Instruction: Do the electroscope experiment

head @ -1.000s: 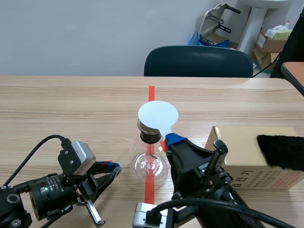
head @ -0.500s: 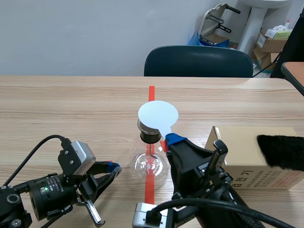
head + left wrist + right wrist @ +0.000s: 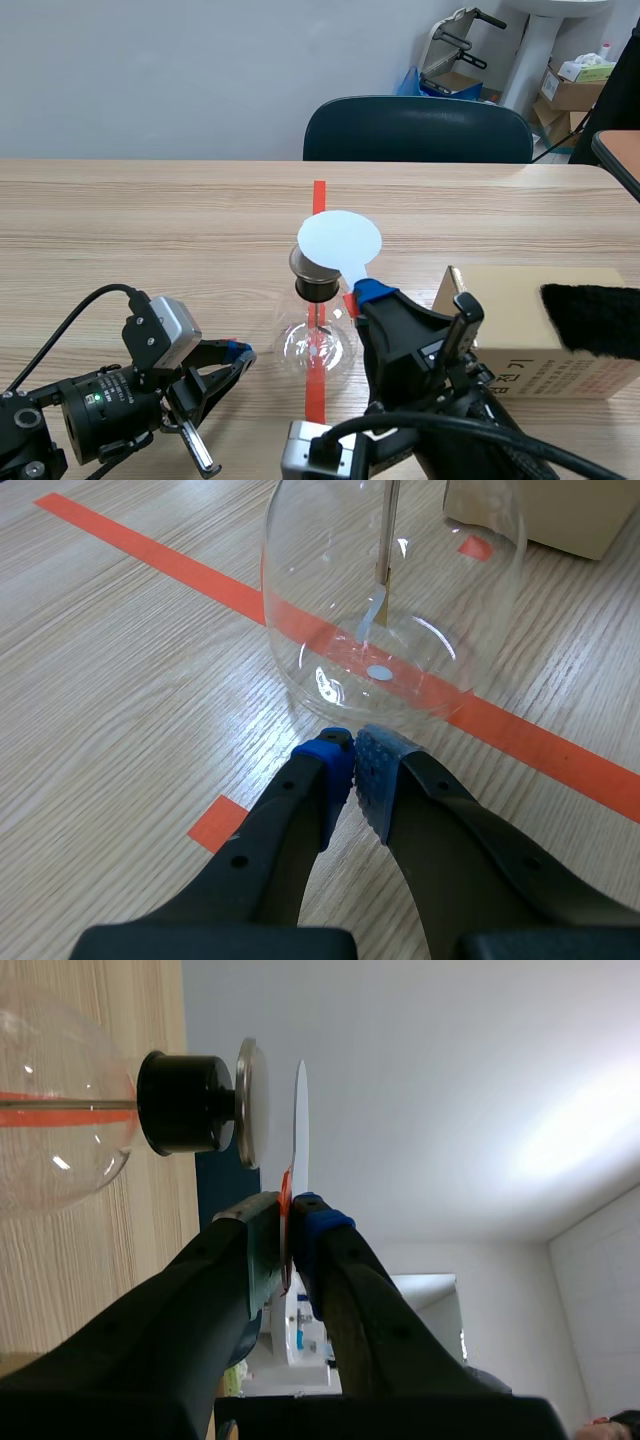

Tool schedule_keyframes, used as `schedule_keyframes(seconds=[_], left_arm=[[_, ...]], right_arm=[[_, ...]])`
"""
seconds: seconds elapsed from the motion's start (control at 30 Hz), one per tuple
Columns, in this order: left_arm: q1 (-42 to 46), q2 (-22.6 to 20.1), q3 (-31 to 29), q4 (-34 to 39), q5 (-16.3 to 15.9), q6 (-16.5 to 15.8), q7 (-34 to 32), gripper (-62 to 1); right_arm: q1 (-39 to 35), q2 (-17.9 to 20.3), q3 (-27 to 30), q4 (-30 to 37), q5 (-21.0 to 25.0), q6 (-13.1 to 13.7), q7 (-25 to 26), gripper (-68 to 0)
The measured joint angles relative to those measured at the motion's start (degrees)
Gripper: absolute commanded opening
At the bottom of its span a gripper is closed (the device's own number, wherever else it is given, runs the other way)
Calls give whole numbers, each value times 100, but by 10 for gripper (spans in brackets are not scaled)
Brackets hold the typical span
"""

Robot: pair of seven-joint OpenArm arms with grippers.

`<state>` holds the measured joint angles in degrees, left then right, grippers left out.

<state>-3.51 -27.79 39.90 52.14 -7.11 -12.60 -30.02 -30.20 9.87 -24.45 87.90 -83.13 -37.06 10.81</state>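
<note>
The electroscope is a clear glass flask (image 3: 315,345) with a black stopper (image 3: 318,287) and a metal top plate (image 3: 248,1100); it stands on the orange-red tape line at the table's middle. My right gripper (image 3: 362,292) is shut on the handle of a white round paddle (image 3: 340,240), whose disc hovers just above the metal plate with a small gap (image 3: 300,1110). My left gripper (image 3: 352,755) rests low on the table beside the flask (image 3: 390,610), its blue pads (image 3: 375,765) shut on nothing. Inside the flask hangs a thin rod with foil leaves (image 3: 378,590).
A cardboard box (image 3: 510,320) with a black furry cloth (image 3: 595,320) on top stands right of the flask. A dark chair (image 3: 415,130) stands beyond the far table edge. Boxes and a cart sit in the room's back right corner.
The white paddle disc has shifted slightly to the right over the flask's top. The left arm has not moved.
</note>
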Motion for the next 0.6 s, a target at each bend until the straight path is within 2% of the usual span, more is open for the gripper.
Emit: schedule_keyframes(seconds=[0.4,0.6], left_arm=[[0,0,0,0,0,0,0,-554],[0,0,0,0,0,0,0,-554]], right_arm=[[0,0,0,0,4,0,-1775,-658],[0,0,-2,0,9,0,-2496,-658]])
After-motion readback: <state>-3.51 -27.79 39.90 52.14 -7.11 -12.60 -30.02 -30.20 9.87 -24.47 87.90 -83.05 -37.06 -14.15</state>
